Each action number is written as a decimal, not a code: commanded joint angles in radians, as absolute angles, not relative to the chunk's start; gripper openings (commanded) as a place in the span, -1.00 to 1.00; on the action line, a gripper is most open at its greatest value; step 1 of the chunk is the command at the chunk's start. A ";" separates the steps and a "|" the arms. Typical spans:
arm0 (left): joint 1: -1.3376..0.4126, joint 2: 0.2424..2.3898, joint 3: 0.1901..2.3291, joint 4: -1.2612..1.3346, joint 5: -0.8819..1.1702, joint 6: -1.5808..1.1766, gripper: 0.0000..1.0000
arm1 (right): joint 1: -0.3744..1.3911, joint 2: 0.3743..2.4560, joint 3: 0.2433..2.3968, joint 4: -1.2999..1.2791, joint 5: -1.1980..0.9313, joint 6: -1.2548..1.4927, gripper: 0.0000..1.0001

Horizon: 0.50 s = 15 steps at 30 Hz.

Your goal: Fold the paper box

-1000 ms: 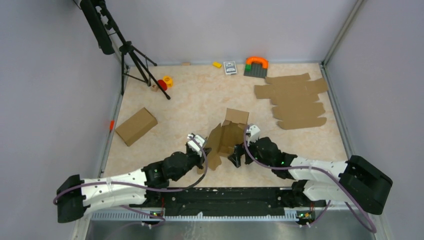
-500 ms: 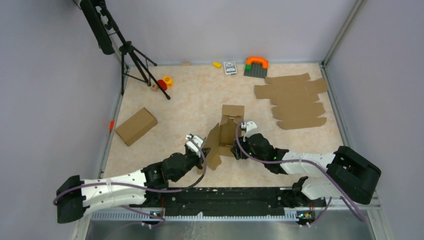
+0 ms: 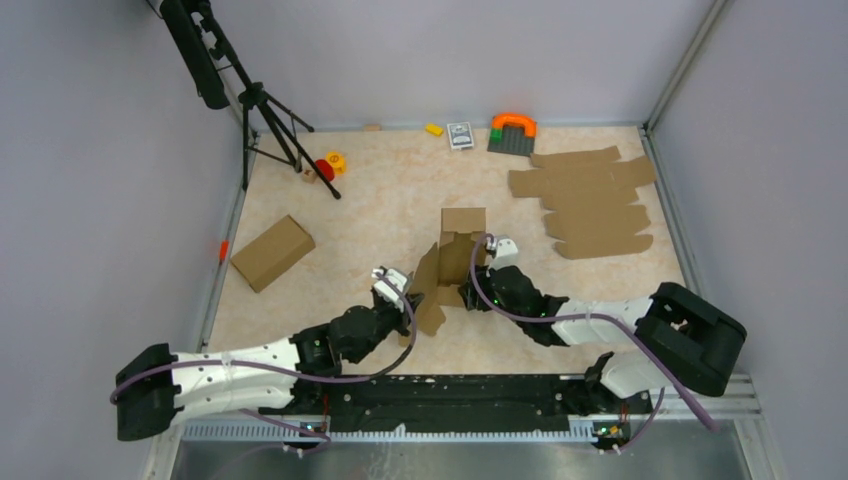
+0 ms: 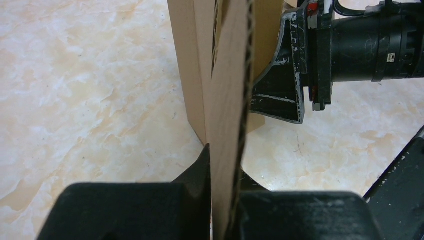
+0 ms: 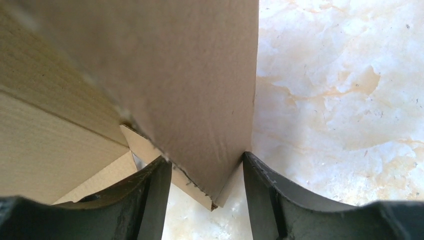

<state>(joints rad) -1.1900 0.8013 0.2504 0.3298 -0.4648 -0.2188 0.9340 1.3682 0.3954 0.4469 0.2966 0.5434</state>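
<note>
The half-folded plain brown cardboard paper box (image 3: 453,262) stands at frame centre, long axis running up-frame. The left gripper (image 4: 223,161) clamps its lower-left panel; the right gripper (image 5: 205,167) has the right-hand flap between its open fingers.

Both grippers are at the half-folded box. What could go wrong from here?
1. The left gripper pinches one panel of the paper box near its edge, so the panel might slip out.
2. The right gripper has just a flap corner between its fingers and could lose it.
3. Pulling from both sides might collapse the standing walls.
</note>
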 commanded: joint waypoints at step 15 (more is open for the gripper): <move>-1.210 0.851 0.126 0.357 -0.490 -0.332 -1.00 | 0.961 1.401 0.364 0.378 0.295 0.649 -0.01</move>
<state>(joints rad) -1.1988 0.7952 0.1829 0.4221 -0.5060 -0.2996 0.9451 1.3430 0.3672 0.4549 0.3168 0.5861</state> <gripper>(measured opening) 0.003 0.498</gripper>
